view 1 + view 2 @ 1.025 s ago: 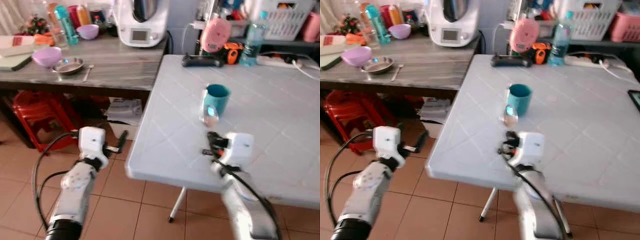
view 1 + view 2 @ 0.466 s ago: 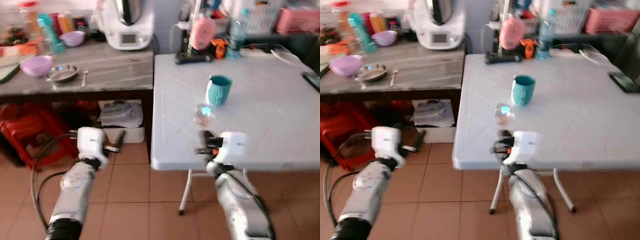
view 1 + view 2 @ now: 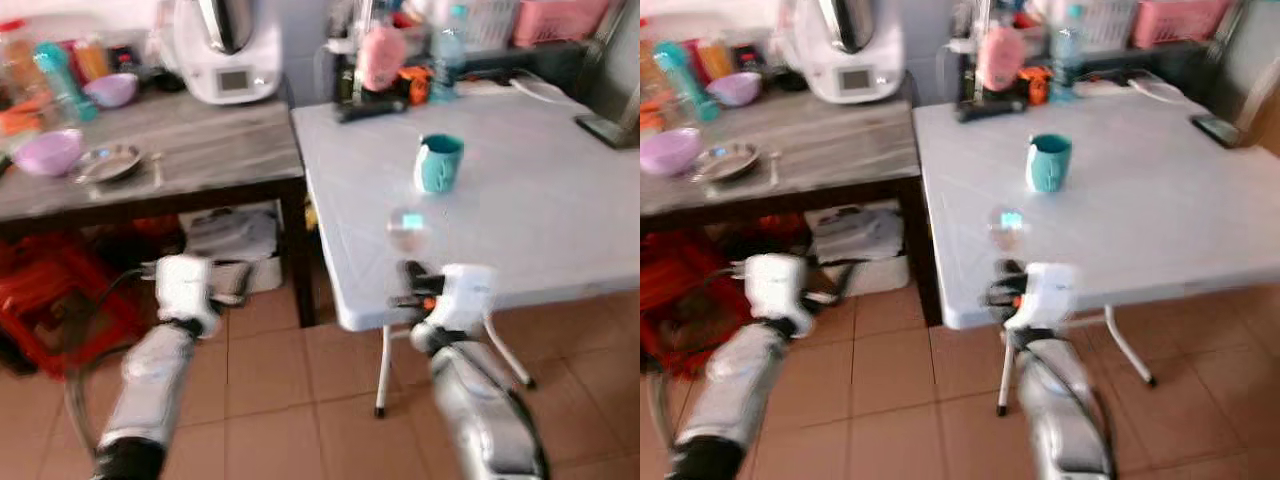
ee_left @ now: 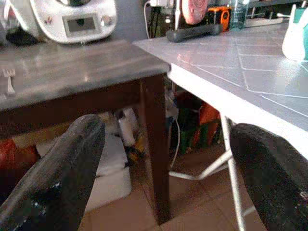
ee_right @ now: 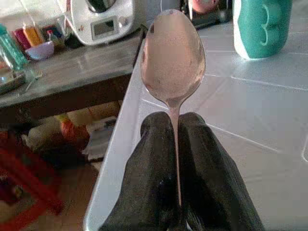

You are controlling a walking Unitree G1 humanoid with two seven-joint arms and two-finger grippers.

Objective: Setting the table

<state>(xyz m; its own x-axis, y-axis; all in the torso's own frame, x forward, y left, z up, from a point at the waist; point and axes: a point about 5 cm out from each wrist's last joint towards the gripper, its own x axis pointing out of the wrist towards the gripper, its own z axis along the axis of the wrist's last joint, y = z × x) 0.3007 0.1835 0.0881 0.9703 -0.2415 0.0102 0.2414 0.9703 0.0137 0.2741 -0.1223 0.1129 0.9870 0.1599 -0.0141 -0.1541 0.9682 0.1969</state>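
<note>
The right gripper (image 5: pixel 175 144) is clamping the handle of a spoon (image 5: pixel 172 53) between its two closed fingers (image 5: pixel 149 163). The spoon is standing with its long axis in line with the fingers, bowl pointing away from the wrist and up, over the near edge of the white table (image 3: pixel 1160 220). In the head views the bowl is appearing as a blurred bright spot (image 3: pixel 407 226) above the gripper; the right wrist view is resolving its oval shape and thin stem. A teal cup (image 3: pixel 439 163) is standing further in on the table, well apart from the spoon. The left gripper (image 4: pixel 166 159) is held level in front of the grey counter (image 3: pixel 150 180), a little above table height, fingers spread wide and holding nothing. The left wrist view is showing the dark counter leg (image 4: pixel 156 144) and the table's edge
</note>
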